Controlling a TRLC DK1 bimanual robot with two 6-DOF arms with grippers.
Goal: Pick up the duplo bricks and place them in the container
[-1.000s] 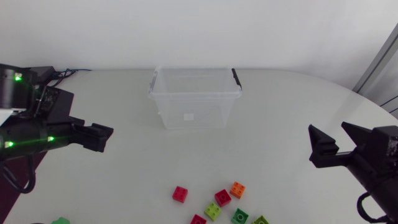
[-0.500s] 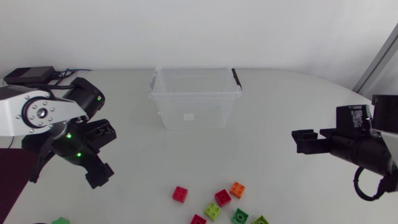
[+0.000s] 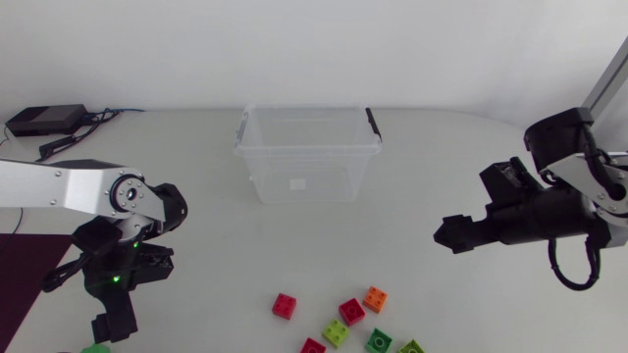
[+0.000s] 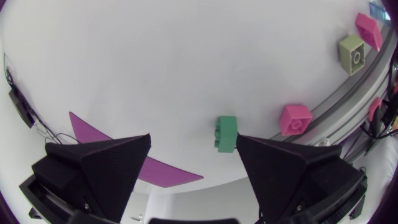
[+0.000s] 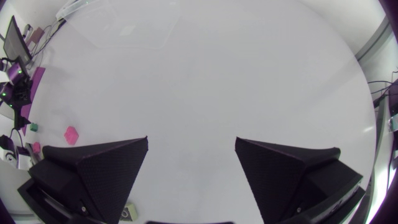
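- Hovering over the green brick (image 4: 226, 132) at the table's near-left edge, my left gripper (image 4: 194, 140) was open and empty.
- Right gripper (image 5: 191, 142) also spread, holding nothing, right of the container (image 3: 307, 157).
- Step looked like approach; next move: descend, straddle the brick, close.

White desk (image 3: 412, 206), smooth and matte, rounded at the far right edge. Plain white wall (image 3: 314, 49) behind the far edge. Soft, even light with faint shadows. Small black box (image 3: 44, 120) with cables at the far left corner.
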